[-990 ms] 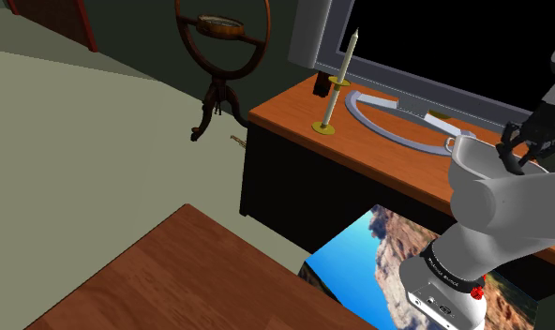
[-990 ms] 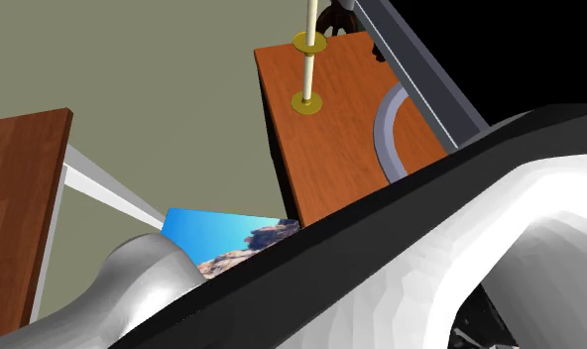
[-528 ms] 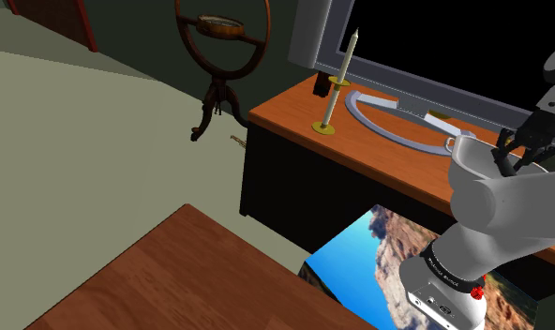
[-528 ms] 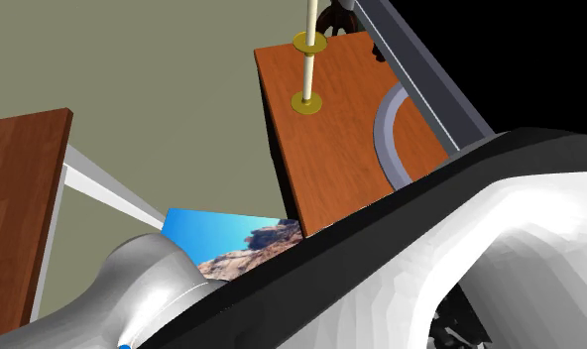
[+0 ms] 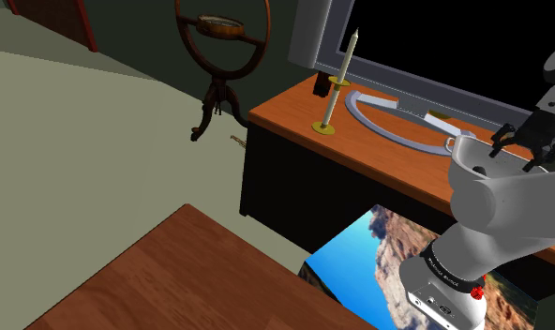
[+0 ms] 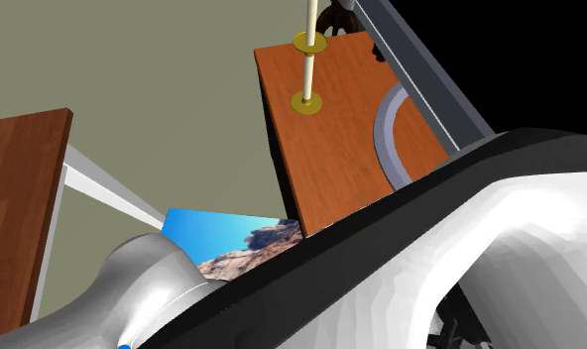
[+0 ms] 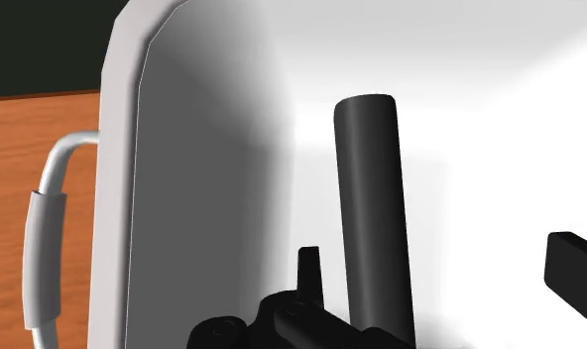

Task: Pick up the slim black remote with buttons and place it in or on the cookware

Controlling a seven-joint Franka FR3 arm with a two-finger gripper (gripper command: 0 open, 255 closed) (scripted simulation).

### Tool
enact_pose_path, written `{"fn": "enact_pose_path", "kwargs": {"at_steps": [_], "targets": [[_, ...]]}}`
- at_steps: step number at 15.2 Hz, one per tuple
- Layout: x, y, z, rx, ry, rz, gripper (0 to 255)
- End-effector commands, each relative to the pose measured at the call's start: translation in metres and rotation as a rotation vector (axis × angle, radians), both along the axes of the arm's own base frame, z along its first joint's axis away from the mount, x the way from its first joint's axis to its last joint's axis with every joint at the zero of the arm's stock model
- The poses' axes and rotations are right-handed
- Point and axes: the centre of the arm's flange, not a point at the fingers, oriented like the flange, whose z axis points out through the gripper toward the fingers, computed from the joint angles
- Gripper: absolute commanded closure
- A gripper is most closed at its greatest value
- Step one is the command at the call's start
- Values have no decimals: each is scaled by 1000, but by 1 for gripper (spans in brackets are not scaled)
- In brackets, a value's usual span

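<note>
A slim black remote (image 7: 374, 198) lies inside the white pot (image 7: 192, 178), leaning along its pale inner wall. My gripper (image 7: 443, 270) is open just above it. The remote sits between the fingers, close to one black finger (image 7: 308, 266) and well apart from the other. In the shoulder view the gripper (image 5: 519, 150) hovers over the pot's rim (image 5: 471, 156) at the right end of the wooden desk (image 5: 294, 108), and my own white arm hides most of the pot. A looped side handle (image 7: 42, 238) juts from the pot.
On the desk stand a tall candlestick (image 5: 337, 80) and a curved grey piece (image 5: 383, 120), with a large dark screen (image 5: 435, 37) behind. A round wooden floor stand (image 5: 219, 52) is beyond. My arm (image 6: 430, 258) blocks much of the second exterior view; another wooden top (image 5: 172, 281) lies near.
The fingers were together and now stand apart, with the remote loose between them in the pot. The hand shifted slightly to the shoulder view's left a second ago.
</note>
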Motion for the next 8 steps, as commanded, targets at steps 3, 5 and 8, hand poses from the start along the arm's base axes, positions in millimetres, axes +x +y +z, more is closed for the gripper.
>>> {"fn": "enact_pose_path", "kwargs": {"at_steps": [3,5,8], "targets": [[1,-6,26,0,0,0,0],[2,-11,49,0,0,0,0],[2,-11,49,0,0,0,0]]}}
